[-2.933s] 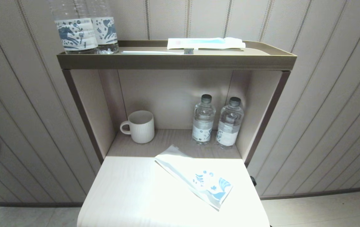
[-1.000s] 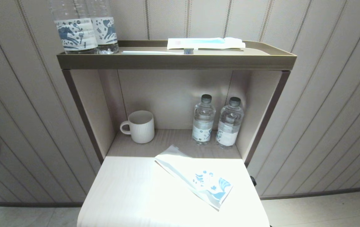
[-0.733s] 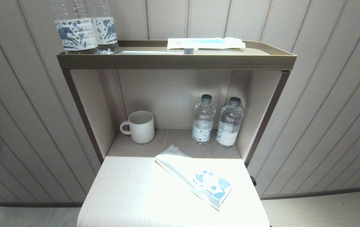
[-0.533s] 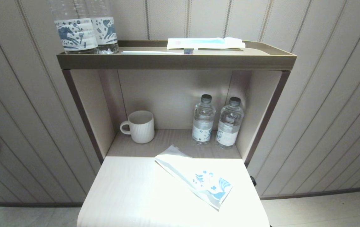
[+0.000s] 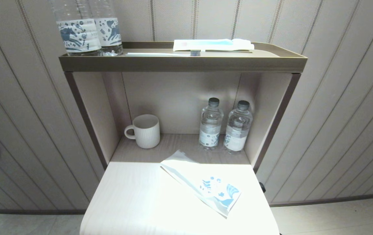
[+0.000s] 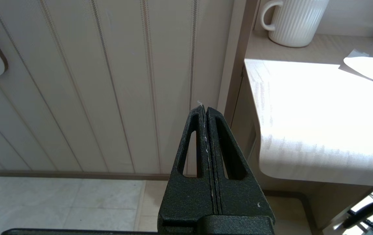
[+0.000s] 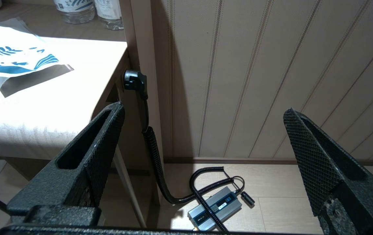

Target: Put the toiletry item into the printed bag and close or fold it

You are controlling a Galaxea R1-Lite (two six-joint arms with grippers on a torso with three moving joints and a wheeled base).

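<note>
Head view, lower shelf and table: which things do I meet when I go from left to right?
Mug → printed bag → first small water bottle → second small water bottle.

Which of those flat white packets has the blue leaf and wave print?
The white printed bag lying on the pale tabletop; the white packet on the top shelf shows only a plain light-blue stripe.

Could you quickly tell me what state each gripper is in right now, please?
Left gripper: closed, holding nothing, low beside the table.
Right gripper: open wide, empty, low off the table's other side, away from the printed bag.
</note>
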